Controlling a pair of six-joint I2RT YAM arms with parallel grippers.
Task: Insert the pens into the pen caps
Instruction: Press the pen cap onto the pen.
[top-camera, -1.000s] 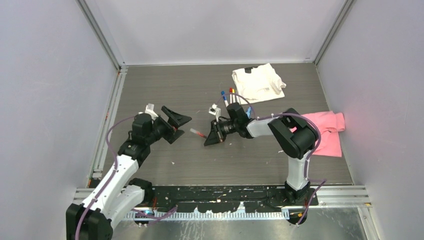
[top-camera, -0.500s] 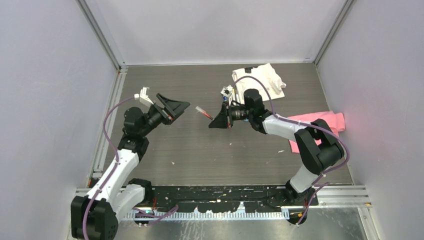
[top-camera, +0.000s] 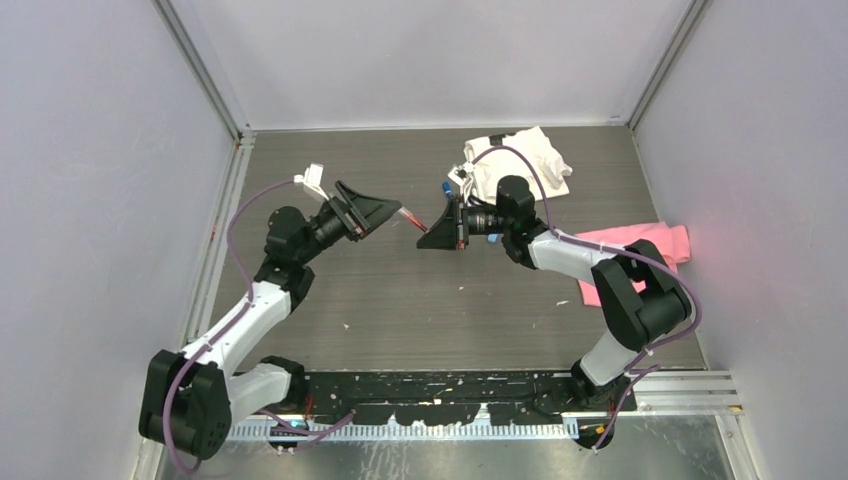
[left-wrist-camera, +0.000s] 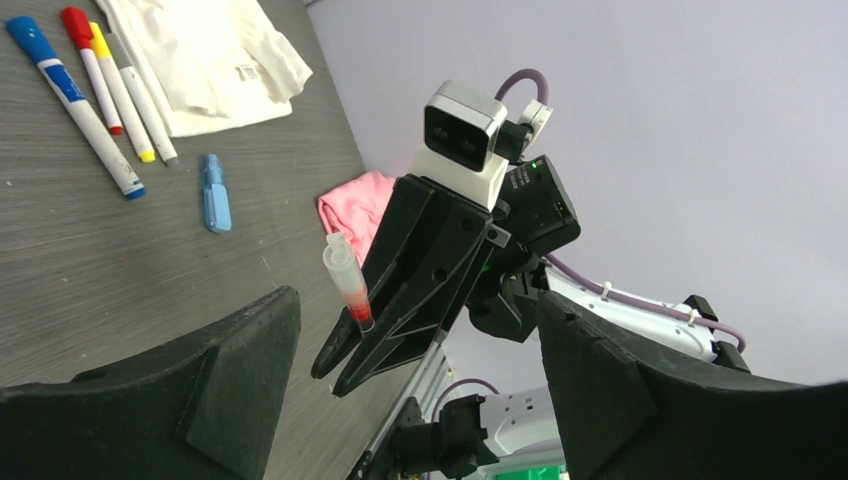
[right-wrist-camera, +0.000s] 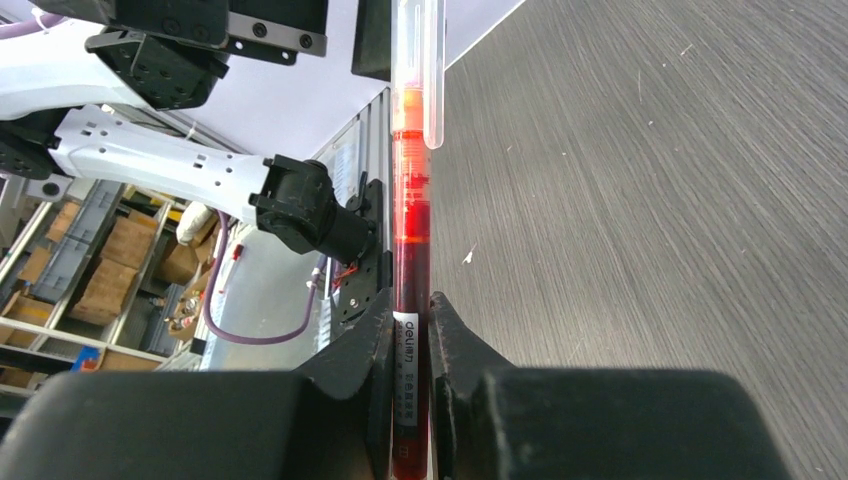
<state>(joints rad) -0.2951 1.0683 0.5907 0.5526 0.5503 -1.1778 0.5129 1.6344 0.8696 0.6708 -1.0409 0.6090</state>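
My right gripper (top-camera: 432, 238) is shut on a red pen (top-camera: 408, 218) and holds it off the table, pointing left. In the right wrist view the red barrel (right-wrist-camera: 409, 230) is pinched between the fingers (right-wrist-camera: 372, 330) and ends in a clear piece (right-wrist-camera: 418, 70). My left gripper (top-camera: 372, 213) is open and empty, facing the pen's end; the pen (left-wrist-camera: 347, 285) shows between its spread fingers (left-wrist-camera: 230, 370). Four capped pens, blue (left-wrist-camera: 70, 90), red (left-wrist-camera: 92, 68), yellow and grey (left-wrist-camera: 122, 95), lie on the table beside a loose light blue cap (left-wrist-camera: 213, 192).
A white cloth (top-camera: 515, 160) lies at the back of the table and a pink cloth (top-camera: 650, 250) at the right. Grey walls close in the table on three sides. The arm bases sit on a black rail (top-camera: 440, 385) at the near edge.
My right gripper has lifted the red pen off the table and carried it back and up. My left gripper has swung right, so its open jaws now face the pen's end.
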